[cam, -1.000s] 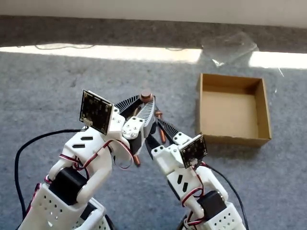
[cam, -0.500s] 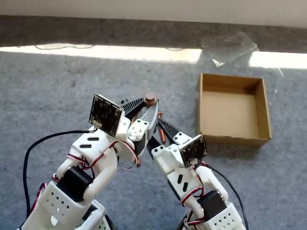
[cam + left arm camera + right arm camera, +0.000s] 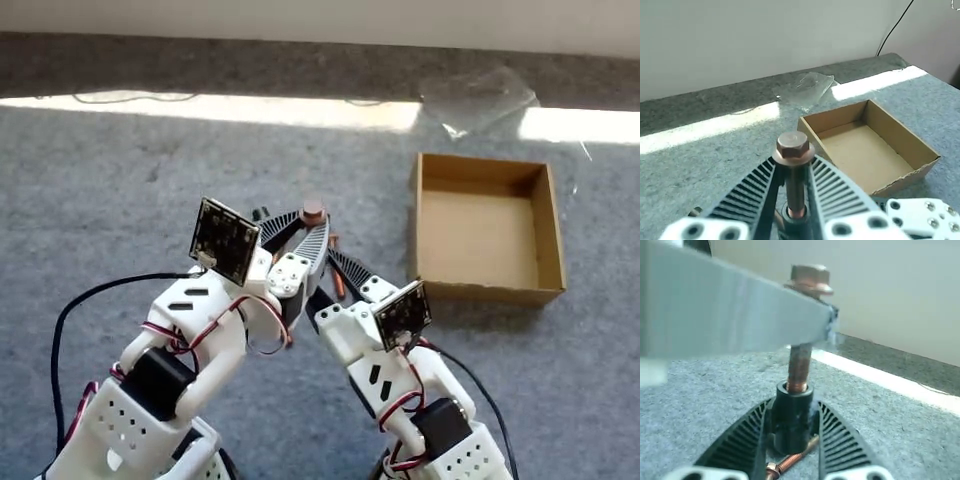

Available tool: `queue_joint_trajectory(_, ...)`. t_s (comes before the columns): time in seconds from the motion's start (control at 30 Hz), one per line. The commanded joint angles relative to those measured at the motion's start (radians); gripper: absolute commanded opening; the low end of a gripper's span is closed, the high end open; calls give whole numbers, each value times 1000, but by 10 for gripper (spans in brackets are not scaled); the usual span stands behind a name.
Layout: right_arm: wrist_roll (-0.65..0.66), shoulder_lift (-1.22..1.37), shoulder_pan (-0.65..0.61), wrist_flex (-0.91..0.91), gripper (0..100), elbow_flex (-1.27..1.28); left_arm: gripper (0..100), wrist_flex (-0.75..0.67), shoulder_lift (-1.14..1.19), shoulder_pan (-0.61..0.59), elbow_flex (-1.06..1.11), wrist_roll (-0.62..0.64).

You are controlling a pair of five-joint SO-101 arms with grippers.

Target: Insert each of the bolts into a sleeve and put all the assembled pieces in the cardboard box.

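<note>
My left gripper [image 3: 794, 162] is shut on a copper bolt [image 3: 793, 146], held upright just under its hex head. The bolt's tip sits in the mouth of a black sleeve [image 3: 791, 416], and my right gripper [image 3: 791, 407] is shut on that sleeve well above the carpet. In the high view the bolt [image 3: 313, 210] stands where the two arms meet, left of the cardboard box [image 3: 487, 232]. The box [image 3: 867, 150] is open-topped, with nothing in it.
A loose copper bolt [image 3: 790, 462] lies on the grey carpet under the sleeve, and one [image 3: 339, 280] shows between the arms. A clear plastic bag [image 3: 480, 98] lies beyond the box. A black cable [image 3: 70, 300] loops at the left.
The left arm has moved slightly down, carrying the bolt to the sleeve. The right arm has not moved.
</note>
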Motion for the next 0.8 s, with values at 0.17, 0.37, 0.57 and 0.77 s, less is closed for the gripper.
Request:
queue_joint_trajectory(0.17, -2, -10, 12, -5, 4, 71, 5, -2, -18, -12, 44, -8)
queue_joint_trajectory(0.37, -2, -10, 12, -5, 4, 70, 5, -2, -18, -12, 58, -8)
queue_joint_trajectory(0.57, -2, -10, 12, -5, 4, 68, 5, -2, -18, -12, 59, -12)
queue_joint_trajectory(0.77, -2, -10, 12, -5, 4, 68, 5, -5, -18, -13, 56, -14)
